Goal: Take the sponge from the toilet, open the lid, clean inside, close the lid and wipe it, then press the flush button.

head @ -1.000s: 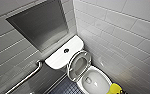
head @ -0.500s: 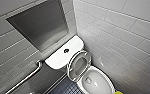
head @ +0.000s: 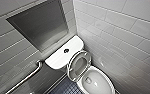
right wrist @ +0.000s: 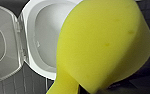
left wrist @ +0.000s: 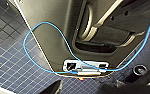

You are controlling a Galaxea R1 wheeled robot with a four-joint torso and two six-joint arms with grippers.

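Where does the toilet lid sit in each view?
Head view: lid raised against the cistern, behind the bowl.
Right wrist view: lid beside the bowl, opposite the sponge.
Left wrist view: floor tiles, blue cable.
Shared landmark: the bowl.

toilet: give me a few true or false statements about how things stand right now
1. The lid is raised, leaning back toward the cistern. True.
2. The flush button is on the side of the bowl. False: it sits in the middle of the cistern top.
3. The sponge is blue. False: it is bright yellow.
4. In the right wrist view the sponge shows in front of the open toilet. True.
5. The rail is mounted on the tiled wall right of the toilet. False: in the head view it is to the left, below the grey niche.
6. The floor has small dark square tiles. True.
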